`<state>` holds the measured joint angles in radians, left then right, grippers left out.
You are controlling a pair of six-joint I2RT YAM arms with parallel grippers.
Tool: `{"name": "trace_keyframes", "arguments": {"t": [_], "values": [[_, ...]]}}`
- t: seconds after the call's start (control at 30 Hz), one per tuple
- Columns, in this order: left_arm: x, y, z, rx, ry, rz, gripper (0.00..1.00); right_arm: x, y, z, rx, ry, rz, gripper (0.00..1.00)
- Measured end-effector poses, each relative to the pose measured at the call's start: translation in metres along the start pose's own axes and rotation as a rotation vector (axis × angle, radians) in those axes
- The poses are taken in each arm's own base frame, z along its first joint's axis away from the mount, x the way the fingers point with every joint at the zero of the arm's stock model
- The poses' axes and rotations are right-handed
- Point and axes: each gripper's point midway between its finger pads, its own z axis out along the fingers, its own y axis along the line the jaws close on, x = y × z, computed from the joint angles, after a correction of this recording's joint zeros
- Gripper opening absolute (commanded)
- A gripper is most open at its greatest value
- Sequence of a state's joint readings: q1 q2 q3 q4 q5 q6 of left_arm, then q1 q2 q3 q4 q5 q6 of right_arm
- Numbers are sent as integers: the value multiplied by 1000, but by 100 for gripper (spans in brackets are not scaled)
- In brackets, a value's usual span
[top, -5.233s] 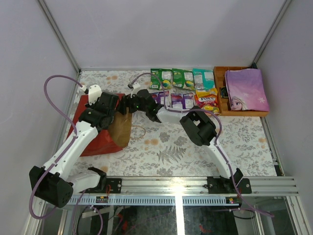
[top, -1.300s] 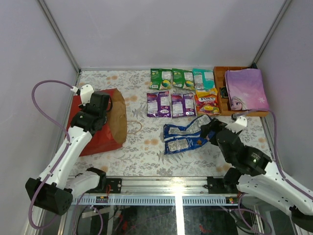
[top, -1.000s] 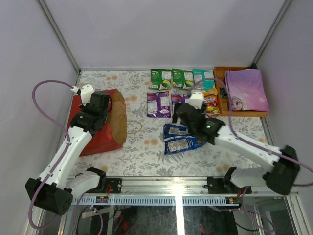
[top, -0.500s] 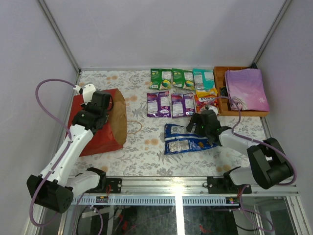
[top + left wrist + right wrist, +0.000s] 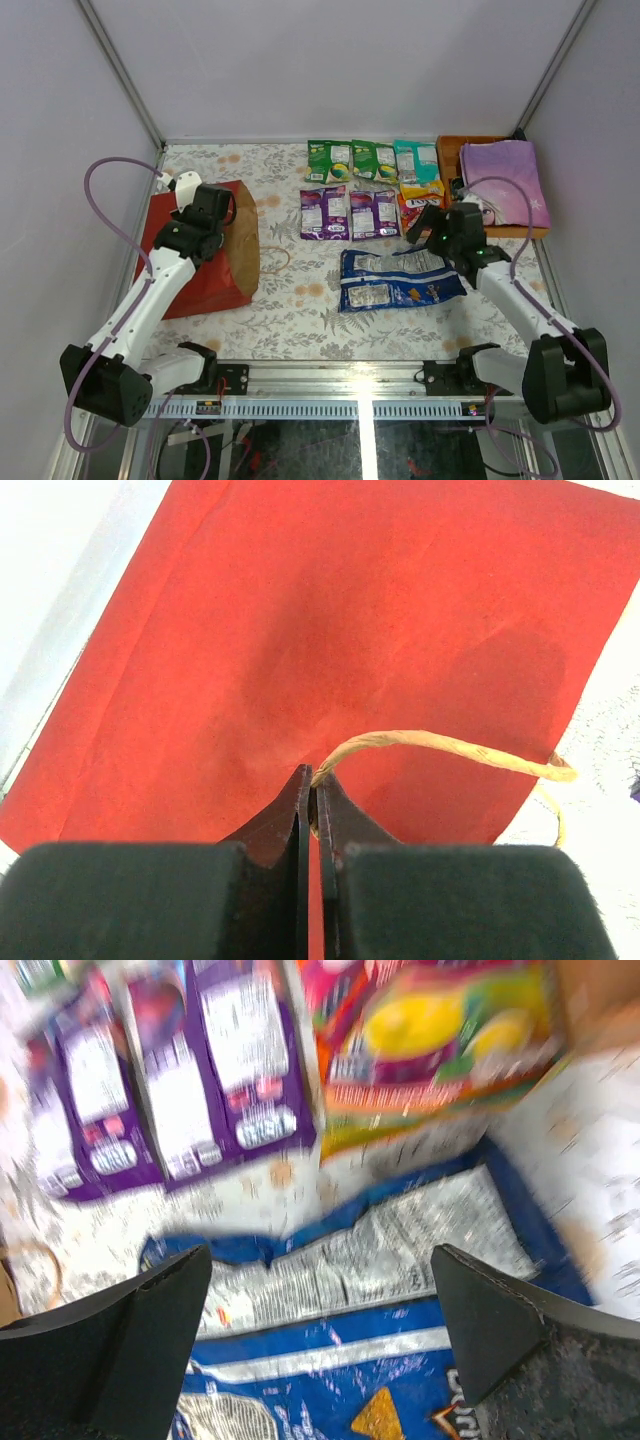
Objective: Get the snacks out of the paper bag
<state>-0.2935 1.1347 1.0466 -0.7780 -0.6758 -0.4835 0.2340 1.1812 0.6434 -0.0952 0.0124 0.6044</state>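
On table (image 5: 300,310): blue bag (image 5: 400,280), small packets (image 5: 326,212) out. Right end effector (image 5: 320,1255) apart; left end effector (image 5: 312,800) clamped on paper bag (image 5: 350,630) handle (image 5: 440,745). Bag contents unclear.

The left arm (image 5: 150,292) reaches forward, left gripper (image 5: 312,785) pinched tight. The right arm (image 5: 515,295) angles inward, right gripper (image 5: 322,1260) spread wide, pointing down.

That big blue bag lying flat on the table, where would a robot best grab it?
The blue bag lies flat, so only its rumpled far edge, toward the purple packets, offers something to pinch. Coming from above with the open right gripper, which hangs right there, looks best.
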Motion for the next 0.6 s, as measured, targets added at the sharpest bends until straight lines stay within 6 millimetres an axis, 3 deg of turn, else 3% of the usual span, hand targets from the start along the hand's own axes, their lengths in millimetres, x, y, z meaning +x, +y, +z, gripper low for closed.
{"name": "trace_keyframes", "arguments": {"t": [0.1, 0.17, 0.27, 0.37, 0.43, 0.5, 0.6], "values": [[1, -1, 0, 3, 3, 4, 0, -44, 1, -14, -17, -104, 12, 87], [1, -1, 0, 7, 5, 6, 0, -54, 1, -18, -29, -121, -1, 87], [2, -2, 0, 15, 10, 10, 0, -37, 13, -15, -13, -58, -98, 87], [2, -3, 0, 21, 13, 11, 0, 14, 94, -21, -124, 41, -374, 79], [2, -4, 0, 21, 13, 11, 0, 34, 133, -29, -170, 50, -495, 69], [2, -4, 0, 22, 13, 11, 0, 50, 164, -34, -194, 43, -594, 58], [3, -4, -1, 26, 15, 10, 0, 78, 190, -28, -172, 64, -704, 49]]}}
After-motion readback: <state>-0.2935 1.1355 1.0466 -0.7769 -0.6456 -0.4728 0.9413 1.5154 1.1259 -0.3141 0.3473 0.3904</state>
